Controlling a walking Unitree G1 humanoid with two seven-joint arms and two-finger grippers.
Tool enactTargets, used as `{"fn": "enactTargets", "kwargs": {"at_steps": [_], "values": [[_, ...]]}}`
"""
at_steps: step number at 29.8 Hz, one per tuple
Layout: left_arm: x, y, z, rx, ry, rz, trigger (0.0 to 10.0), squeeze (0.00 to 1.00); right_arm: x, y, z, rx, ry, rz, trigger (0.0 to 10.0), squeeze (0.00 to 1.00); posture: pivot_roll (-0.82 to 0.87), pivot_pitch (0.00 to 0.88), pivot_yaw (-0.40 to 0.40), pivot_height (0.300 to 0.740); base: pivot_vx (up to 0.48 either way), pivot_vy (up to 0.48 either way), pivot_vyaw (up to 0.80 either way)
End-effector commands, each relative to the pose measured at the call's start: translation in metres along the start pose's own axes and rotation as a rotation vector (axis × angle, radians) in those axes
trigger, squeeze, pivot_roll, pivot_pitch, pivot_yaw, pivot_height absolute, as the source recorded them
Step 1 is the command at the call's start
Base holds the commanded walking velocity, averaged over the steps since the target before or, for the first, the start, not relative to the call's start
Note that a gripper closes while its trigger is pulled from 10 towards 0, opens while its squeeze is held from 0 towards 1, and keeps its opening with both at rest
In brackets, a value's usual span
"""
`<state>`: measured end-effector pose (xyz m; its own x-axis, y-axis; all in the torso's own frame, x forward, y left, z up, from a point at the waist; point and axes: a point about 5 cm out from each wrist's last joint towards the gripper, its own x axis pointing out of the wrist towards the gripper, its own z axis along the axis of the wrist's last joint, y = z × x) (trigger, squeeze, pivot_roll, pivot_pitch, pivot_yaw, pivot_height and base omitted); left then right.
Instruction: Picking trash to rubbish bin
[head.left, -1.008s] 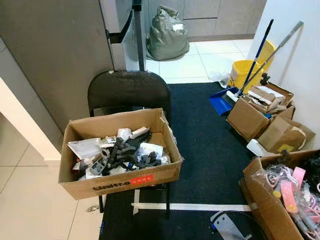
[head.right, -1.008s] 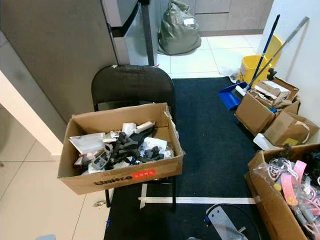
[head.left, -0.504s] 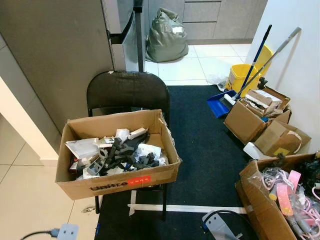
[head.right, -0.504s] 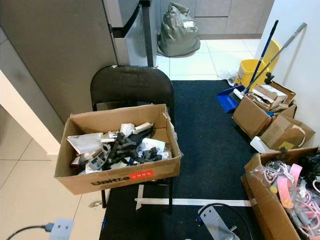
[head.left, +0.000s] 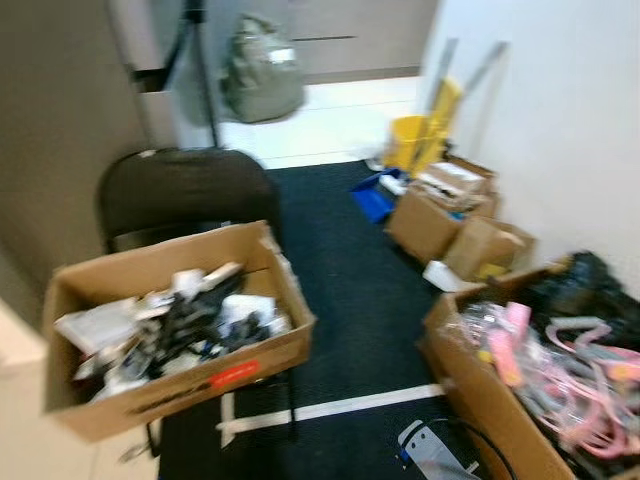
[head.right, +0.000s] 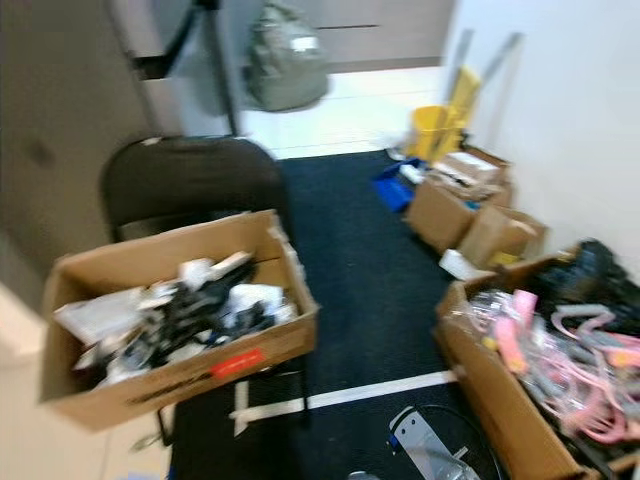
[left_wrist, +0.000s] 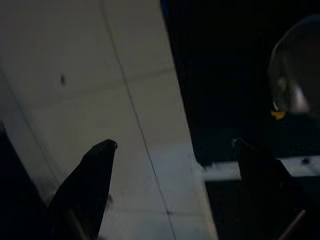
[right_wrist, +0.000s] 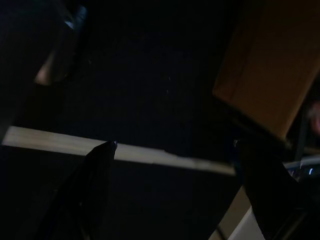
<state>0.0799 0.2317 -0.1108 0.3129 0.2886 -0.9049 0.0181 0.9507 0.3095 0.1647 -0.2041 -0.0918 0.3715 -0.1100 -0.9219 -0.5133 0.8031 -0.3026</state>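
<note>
An open cardboard box (head.left: 170, 390) full of black and white scraps (head.left: 185, 322) rests on a black folding chair (head.left: 180, 190) at the left. A stuffed grey bag (head.left: 262, 82) sits on the tiles at the back. Both arms hang low. My left gripper (left_wrist: 173, 144) is open with nothing in it, above the seam between pale tiles and dark carpet. My right gripper (right_wrist: 173, 144) is open too, above dark carpet with a white tape line (right_wrist: 125, 152) and a cardboard box corner (right_wrist: 270, 75). The head views are blurred.
A black carpet (head.left: 340, 280) runs down the middle, crossed by a white tape line (head.left: 340, 407). Along the right wall stand a yellow mop bucket (head.left: 415, 150), small cardboard boxes (head.left: 435, 215) and a large box (head.left: 480, 390) of pink items. A grey device (head.left: 425, 455) lies near my feet.
The head view has swung to the right and blurred; the box on the chair now sits further left in view and the box of pink items shows more fully.
</note>
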Motion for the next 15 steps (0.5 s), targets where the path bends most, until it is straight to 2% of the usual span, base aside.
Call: {"fn": "enactTargets", "kwargs": {"at_steps": [1,12,15], "values": [[0.000,0.001,0.002,0.022,-0.008,0.007,10.0,0.00,0.000,0.004,0.001,-0.012,0.000,0.015,10.0,0.00,0.08,0.057,0.004,0.740,0.000,0.000,-0.76],[0.002,0.004,0.014,0.022,-0.035,0.016,10.0,0.00,0.000,0.004,0.003,-0.039,0.002,0.020,10.0,0.00,0.07,0.035,-0.004,0.740,0.000,0.000,-0.76],[0.002,0.001,0.013,0.031,-0.031,0.008,10.0,0.00,0.000,-0.003,0.007,-0.043,-0.009,0.005,10.0,0.00,0.06,0.026,-0.004,0.740,0.000,0.000,-0.76]]}}
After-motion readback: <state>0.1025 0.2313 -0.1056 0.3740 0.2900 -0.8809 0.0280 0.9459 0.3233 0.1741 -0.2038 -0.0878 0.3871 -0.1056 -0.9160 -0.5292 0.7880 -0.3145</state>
